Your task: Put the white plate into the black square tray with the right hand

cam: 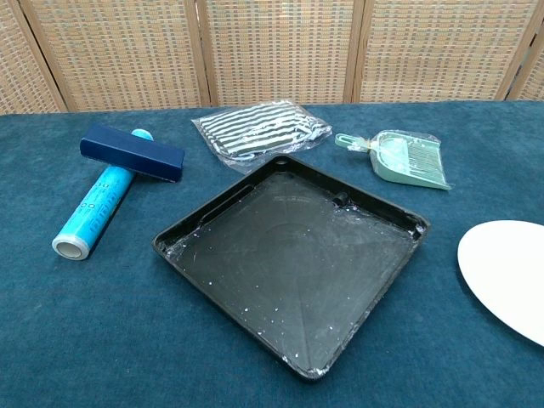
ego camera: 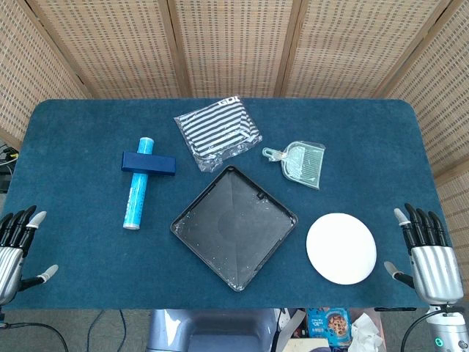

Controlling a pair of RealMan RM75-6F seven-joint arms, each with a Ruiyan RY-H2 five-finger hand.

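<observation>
White plate (ego camera: 341,248) near table edge, beside black square tray (ego camera: 234,226); right hand (ego camera: 427,255) fingers apart.

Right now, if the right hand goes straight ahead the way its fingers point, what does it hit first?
Nothing, it seems: the right hand points up the table's right edge, and the white plate lies to its left. Depth is unclear.

White plate (cam: 510,276) cropped at chest view's right edge; both hands unseen there.
</observation>
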